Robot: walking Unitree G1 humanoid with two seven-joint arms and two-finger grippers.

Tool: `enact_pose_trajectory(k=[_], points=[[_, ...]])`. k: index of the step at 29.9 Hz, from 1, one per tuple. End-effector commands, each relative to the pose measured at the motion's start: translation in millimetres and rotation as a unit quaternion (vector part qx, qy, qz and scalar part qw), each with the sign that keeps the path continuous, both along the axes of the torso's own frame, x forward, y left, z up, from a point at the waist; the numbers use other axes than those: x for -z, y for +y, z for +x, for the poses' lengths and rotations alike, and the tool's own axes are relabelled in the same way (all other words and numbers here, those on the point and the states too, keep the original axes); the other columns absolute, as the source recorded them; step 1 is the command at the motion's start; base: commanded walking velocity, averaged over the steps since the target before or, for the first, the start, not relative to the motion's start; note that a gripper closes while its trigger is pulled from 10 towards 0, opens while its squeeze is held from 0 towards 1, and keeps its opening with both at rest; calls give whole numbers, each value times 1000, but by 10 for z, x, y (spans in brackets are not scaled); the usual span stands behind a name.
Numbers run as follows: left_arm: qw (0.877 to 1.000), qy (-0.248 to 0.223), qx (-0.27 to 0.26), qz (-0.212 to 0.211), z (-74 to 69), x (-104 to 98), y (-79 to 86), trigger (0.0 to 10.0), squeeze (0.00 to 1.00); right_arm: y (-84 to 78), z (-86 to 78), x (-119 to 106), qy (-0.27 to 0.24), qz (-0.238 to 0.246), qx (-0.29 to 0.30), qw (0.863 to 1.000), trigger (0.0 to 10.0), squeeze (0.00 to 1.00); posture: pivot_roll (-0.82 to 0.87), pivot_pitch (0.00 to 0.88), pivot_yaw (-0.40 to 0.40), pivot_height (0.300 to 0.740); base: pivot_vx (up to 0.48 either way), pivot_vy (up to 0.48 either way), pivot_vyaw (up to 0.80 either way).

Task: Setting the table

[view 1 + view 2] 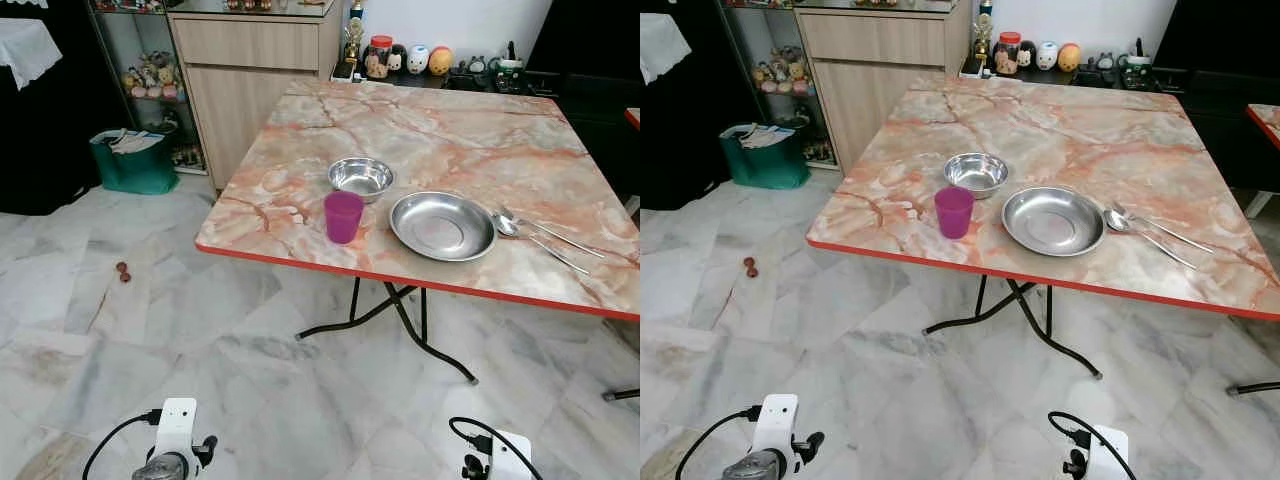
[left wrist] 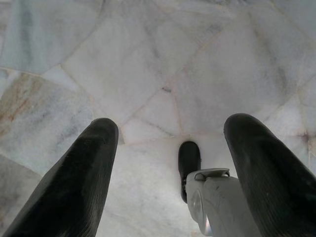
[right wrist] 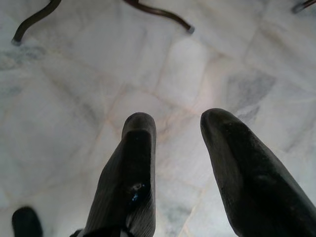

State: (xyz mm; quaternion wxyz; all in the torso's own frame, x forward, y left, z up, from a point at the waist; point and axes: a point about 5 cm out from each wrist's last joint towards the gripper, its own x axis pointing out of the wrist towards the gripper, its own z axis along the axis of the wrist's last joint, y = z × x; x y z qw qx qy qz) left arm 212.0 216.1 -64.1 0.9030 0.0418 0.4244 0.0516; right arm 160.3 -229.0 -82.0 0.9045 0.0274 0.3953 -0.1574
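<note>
Both arms are hanging idle over the marble floor (image 1: 300,400): the left pincer (image 2: 170,148) is gaping wide and the right pincer (image 3: 177,148) is partly open, both gripping nothing. Ahead, the worktop (image 1: 450,130) is carrying a purple cup (image 1: 342,216), a small steel bowl (image 1: 360,177), a steel plate (image 1: 442,225) and what look like two spoons (image 1: 545,238) beside it. This setting is looking largely complete; little seems left.

Purple cup (image 1: 343,217), bowl (image 1: 361,177), plate (image 1: 442,225), spoons (image 1: 545,238) on table (image 1: 470,140).
</note>
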Motion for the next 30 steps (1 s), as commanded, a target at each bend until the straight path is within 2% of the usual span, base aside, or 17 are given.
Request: enact_pose_trajectory(k=[1, 2, 3, 4, 7, 9, 11, 15, 16, 19, 21, 23, 25, 30], points=[[1000, 3, 2, 5, -13, 5, 14, 10000, 0, -7, 3, -12, -5, -20, -12, 1000, 10000, 0, 41, 0, -29, 731, 0, 0, 0], [1000, 3, 2, 5, -13, 5, 14, 10000, 0, -7, 3, -12, -5, -20, -12, 1000, 10000, 0, 41, 0, -29, 731, 0, 0, 0], [1000, 4, 5, 7, -11, 4, 18, 10000, 0, -49, 114, -107, -46, -52, -25, 997, 10000, 0, 25, 0, -26, 731, 0, 0, 0], [1000, 5, 7, 9, -9, 2, 22, 10000, 0, -150, 260, -300, -128, -95, -32, 987, 10000, 0, 18, 0, -22, 731, 0, 0, 0], [1000, 5, 7, 10, -8, 0, 26, 10000, 0, -190, 310, -417, -173, -119, -39, 977, 10000, 0, 11, 0, -21, 731, 0, 0, 0], [1000, 7, 6, 10, -16, 3, 36, 10000, 0, -183, 374, -578, -230, -142, -45, 962, 10000, 0, 6, 0, -20, 731, 0, 0, 0], [1000, 8, 6, 11, -20, 5, 39, 10000, 0, -182, 384, -607, -239, -144, -44, 959, 10000, 0, 6, 0, -20, 731, 0, 0, 0], [1000, 12, 4, 12, -50, 19, 57, 10000, 0, -183, 475, -806, -294, -159, -52, 941, 10000, 0, 12, 0, -27, 731, 0, 0, 0], [1000, 14, 2, 12, -66, 25, 68, 10000, 0, -172, 532, -925, -322, -163, -51, 931, 10000, 0, 12, 0, -27, 731, 0, 0, 0], [1000, 16, -3, 13, -88, 33, 86, 10000, 0, -124, 628, -1108, -356, -170, -56, 917, 10000, 0, 11, 0, -29, 731, 0, 0, 0], [1000, 19, -6, 14, -114, 46, 92, 10000, 0, -25, 748, -1307, -392, -167, -68, 902, 10000, 0, 9, 0, -32, 731, 0, 0, 0], [1000, 19, -8, 14, -120, 49, 93, 10000, 0, -4, 774, -1351, -399, -166, -70, 899, 10000, 0, 9, 0, -32, 731, 0, 0, 0], [1000, 21, -13, 7, -141, 66, 73, 10000, 0, 20, 873, -1467, -418, -161, -57, 892, 10000, 0, 2, 0, -30, 731, 0, 0, 0], [1000, 24, -10, 2, -168, 86, 41, 10000, 0, 89, 1123, -1660, -430, -138, -37, 891, 10000, 0, -2, 0, -23, 731, 0, 0, 0]])
